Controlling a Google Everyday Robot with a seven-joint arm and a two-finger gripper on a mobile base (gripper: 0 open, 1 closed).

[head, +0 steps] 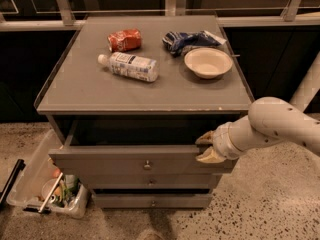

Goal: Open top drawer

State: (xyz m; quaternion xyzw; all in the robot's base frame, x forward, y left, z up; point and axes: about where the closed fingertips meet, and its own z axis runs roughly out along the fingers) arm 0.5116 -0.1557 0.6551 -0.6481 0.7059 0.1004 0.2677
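Observation:
The top drawer [110, 163] is the widest grey front, with a small round knob [147, 164] at its centre. It stands pulled partly out of the grey cabinet, with a dark gap behind its front. My gripper [206, 147] is at the right end of the drawer front, on the white arm coming in from the right. One finger is behind the front's top edge and one is in front of it, spread apart around that edge. The drawer's inside is dark and hidden.
Two narrower drawer fronts [150, 183] sit shut below. On the cabinet top [90, 91] lie a plastic bottle [129, 66], a red crushed can [125, 39], a blue bag [187, 39] and a white bowl [208, 62]. A clear bin of clutter [47, 186] stands on the floor at left.

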